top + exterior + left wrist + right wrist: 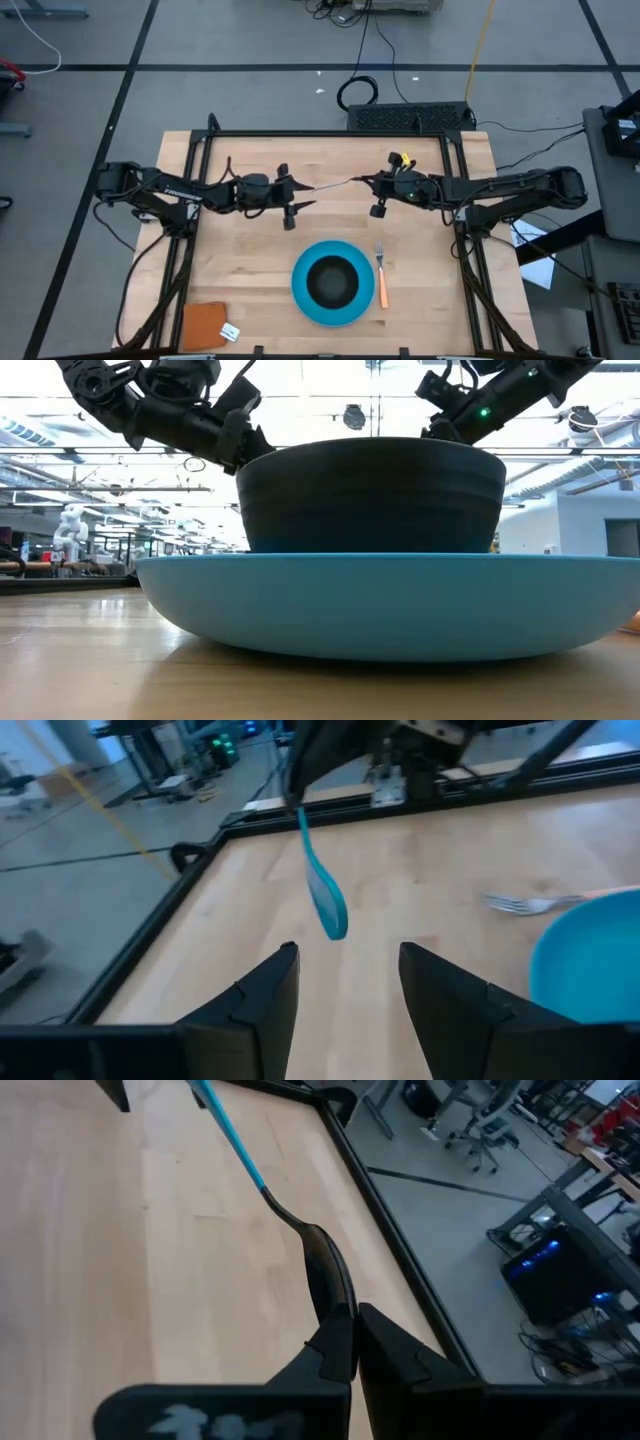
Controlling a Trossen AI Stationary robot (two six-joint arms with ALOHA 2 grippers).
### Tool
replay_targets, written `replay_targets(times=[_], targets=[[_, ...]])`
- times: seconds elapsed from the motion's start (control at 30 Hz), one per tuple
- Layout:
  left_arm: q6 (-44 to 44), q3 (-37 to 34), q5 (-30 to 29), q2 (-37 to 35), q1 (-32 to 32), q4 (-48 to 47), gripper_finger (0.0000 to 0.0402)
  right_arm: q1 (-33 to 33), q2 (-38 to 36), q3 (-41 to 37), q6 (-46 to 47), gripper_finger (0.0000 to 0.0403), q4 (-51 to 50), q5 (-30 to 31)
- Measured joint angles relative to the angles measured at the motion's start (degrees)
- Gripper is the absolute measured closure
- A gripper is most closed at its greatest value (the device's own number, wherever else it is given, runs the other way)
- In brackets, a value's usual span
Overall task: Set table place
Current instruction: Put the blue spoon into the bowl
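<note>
Above the far middle of the table, between the two arms: a spoon in the air, level, clear of the wood. At its dark bowl end, the right claw, pinched tight on the metal, fingers closed with only the spoon's bowl between them. From there, the teal handle out towards the left arm. Just short of that handle's tip, the left claw, part open, holding nothing, with the handle end in line with the gap but not touching either finger. On the near half of the table, about midway across: a round blue plate, flat on the wood, with a black bowl upright in its middle. Just beside the plate's right edge, apart from it: a fork, prongs towards the far side, orange handle towards the near edge. Well apart from all this, in the near left corner: a brown-orange square with a small white tag at its right side. From table height, only plate and bowl up close, both arms high behind them.
</note>
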Motion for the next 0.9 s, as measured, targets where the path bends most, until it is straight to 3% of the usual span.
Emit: replay_targets(times=[0.9], targets=[[-0.7,0.0,1.1,0.0,-0.8,4.8,0.0222,1.5,0.0,0.0,-1.3,0.0403,0.9,-0.4]])
